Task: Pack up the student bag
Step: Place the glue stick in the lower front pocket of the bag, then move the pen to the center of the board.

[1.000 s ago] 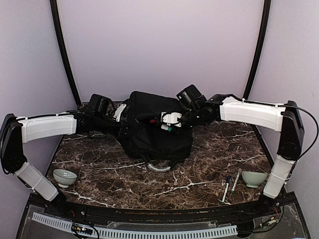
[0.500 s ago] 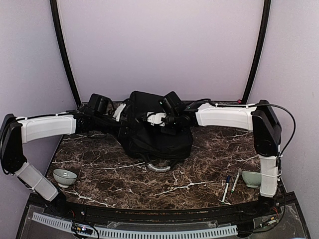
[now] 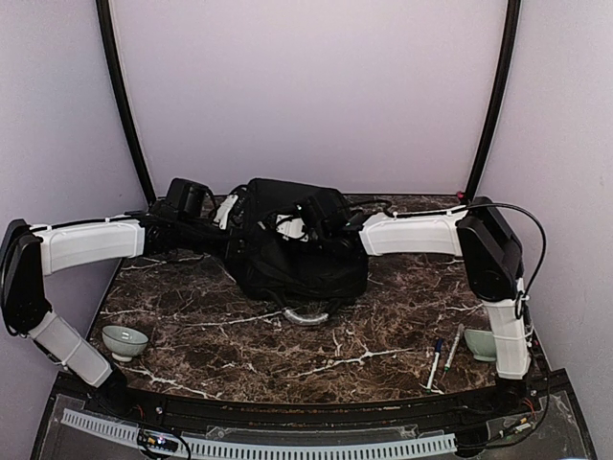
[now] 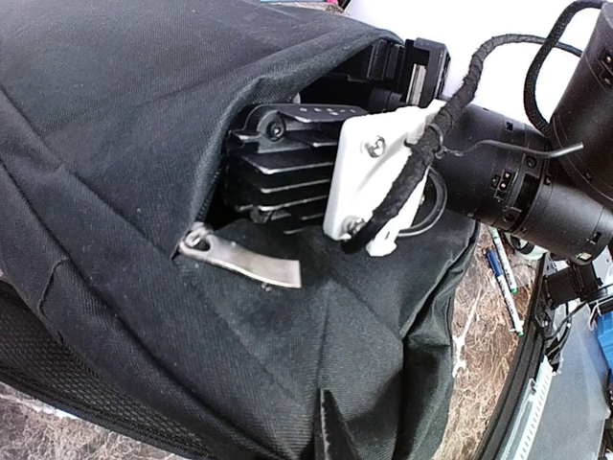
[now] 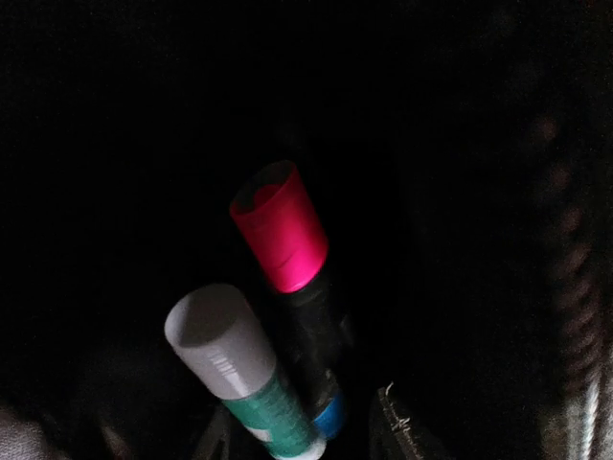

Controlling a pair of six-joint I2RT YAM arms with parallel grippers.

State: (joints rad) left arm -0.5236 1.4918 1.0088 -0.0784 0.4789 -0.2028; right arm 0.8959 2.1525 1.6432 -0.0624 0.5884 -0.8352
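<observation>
**Step in hand: placing markers in the bag**

1. Near edge of the table [image 3: 239, 335]: a pale bowl [image 3: 124, 340] sits at the left. A second bowl [image 3: 482, 343] and two loose markers [image 3: 436, 362] lie at the right, beside the right arm's base. The loose markers are judged to be the remaining load.

2. Centre of the table, toward the back: the student bag [image 3: 297, 273] lies with its grey handle loop [image 3: 306, 318] facing the near edge.

3. The left pincer [image 3: 228, 213] is closed at the bag's left edge. Only its fingertips show in its own view, but the mouth stands tented, so a pinch on the fabric is inferred. The zipper pull [image 4: 244, 261] hangs at the lip.

4. The right pincer [image 4: 273, 165] reaches into the mouth. Inside, a pink-capped marker [image 5: 280, 240] and a white-capped green marker [image 5: 235, 369] stand in the dark ahead of its camera. The jaws are parted and are not gripping either marker.

**Procedure**

- Let go only when the markers are low in the compartment.
- Confirm both markers are free of the jaws before retracting.
- Withdraw along the line of entry. The braided cable [image 4: 431, 144] runs near the lip and the zipper pull, and may snag.
- Do not release the left grip until the right pincer is out of the mouth.
</observation>
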